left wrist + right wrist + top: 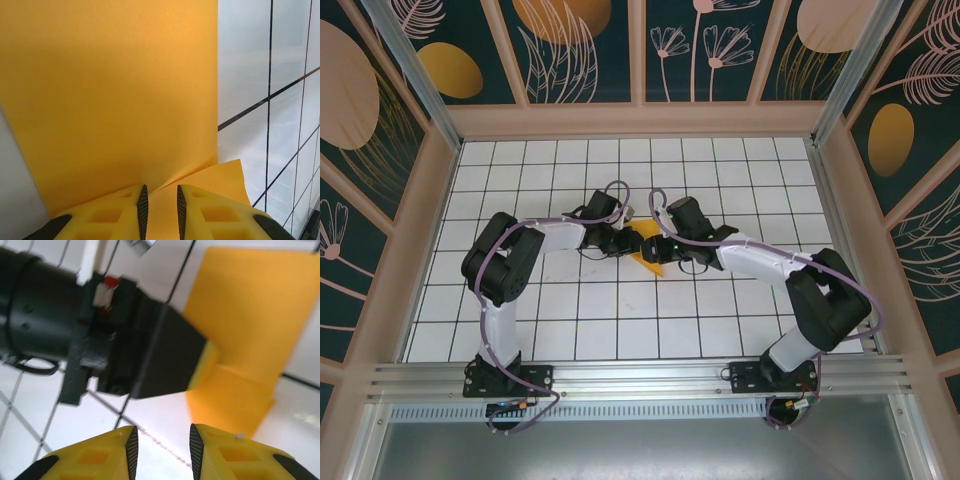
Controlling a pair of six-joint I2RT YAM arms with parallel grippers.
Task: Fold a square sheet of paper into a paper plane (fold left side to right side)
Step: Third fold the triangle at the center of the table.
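The square sheet of paper is bright orange and lies partly folded on the white grid table, between the two wrists at mid-table. In the left wrist view the paper rises as a large flap, with a lower layer lying flat. Its fold runs into the narrow gap of my left gripper, whose pads stand slightly apart. My left gripper reaches the sheet from the left. My right gripper is open over bare table, with the paper just beyond and to its right. The left gripper's yellow fingertips touch the sheet.
Wooden rails and patterned wall panels enclose the white grid table. Both arms stretch inward from their bases at the near edge, with their wrists close together. Free tiles lie all around the paper.
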